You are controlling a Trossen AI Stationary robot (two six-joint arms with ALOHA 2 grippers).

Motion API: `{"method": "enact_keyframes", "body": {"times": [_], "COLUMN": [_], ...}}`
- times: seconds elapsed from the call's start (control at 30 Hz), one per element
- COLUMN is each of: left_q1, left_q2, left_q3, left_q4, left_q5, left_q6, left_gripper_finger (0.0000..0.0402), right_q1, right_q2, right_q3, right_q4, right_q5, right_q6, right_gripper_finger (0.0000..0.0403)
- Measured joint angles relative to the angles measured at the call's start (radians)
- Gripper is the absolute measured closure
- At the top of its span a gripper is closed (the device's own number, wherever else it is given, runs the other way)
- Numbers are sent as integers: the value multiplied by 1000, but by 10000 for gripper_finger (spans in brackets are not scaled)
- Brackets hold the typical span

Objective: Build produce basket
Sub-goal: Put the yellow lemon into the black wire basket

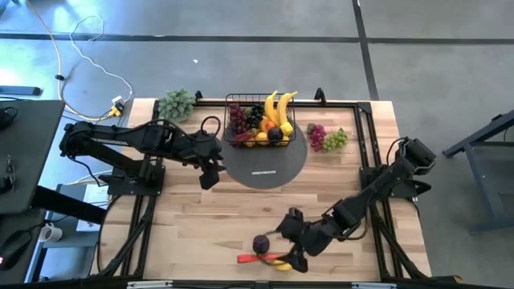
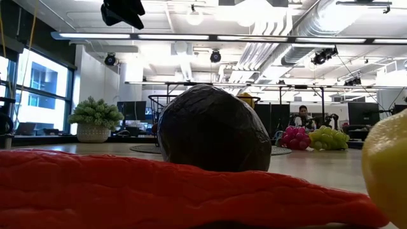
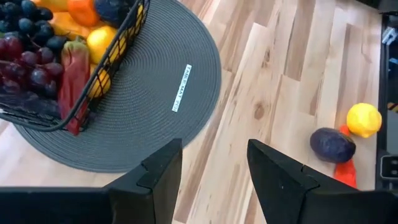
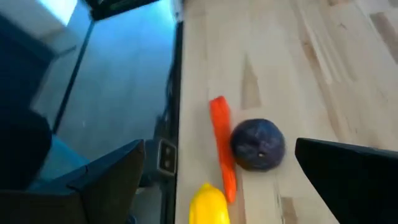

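Note:
The black wire basket (image 1: 257, 122) stands on a grey round mat (image 1: 269, 168) and holds bananas, grapes, oranges and a red piece; it also shows in the left wrist view (image 3: 93, 68). A dark plum (image 1: 261, 243), a red chilli (image 1: 253, 258) and a lemon (image 1: 281, 265) lie near the table's near edge. My right gripper (image 1: 299, 258) hovers open just right of them; in its wrist view (image 4: 219, 149) the plum (image 4: 258, 144), chilli (image 4: 221, 140) and lemon (image 4: 208, 204) lie ahead between the fingers. My left gripper (image 1: 210, 175) is open over the mat's left edge (image 3: 214, 149).
Red and green grape bunches (image 1: 325, 138) lie on the wood right of the mat. A pale-green leafy bunch (image 1: 177, 104) sits at the far left corner. In the low view the chilli (image 2: 159, 191) and plum (image 2: 213, 130) fill the foreground. Bare wood lies across the table's middle.

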Motion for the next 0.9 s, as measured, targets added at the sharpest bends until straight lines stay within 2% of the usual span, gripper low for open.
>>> {"method": "enact_keyframes", "body": {"times": [0.13, 0.4, 0.73, 0.9], "left_q1": [0, 0, 0, 0], "left_q2": [0, 0, 0, 0], "left_q3": [0, 0, 0, 0], "left_q4": [0, 0, -1, -1], "left_q5": [-23, -25, -25, -25], "left_q6": [-4, -9, -11, -11], "left_gripper_finger": [229, 229, 229, 229], "right_q1": [24, 59, 82, 81], "right_q2": [16, 103, 217, 259], "right_q3": [17, 15, 14, 14], "right_q4": [-21, -36, -33, -32], "right_q5": [-23, -47, -52, -55], "right_q6": [-107, -174, -173, -120], "right_gripper_finger": [6, 6, 6, 6]}}
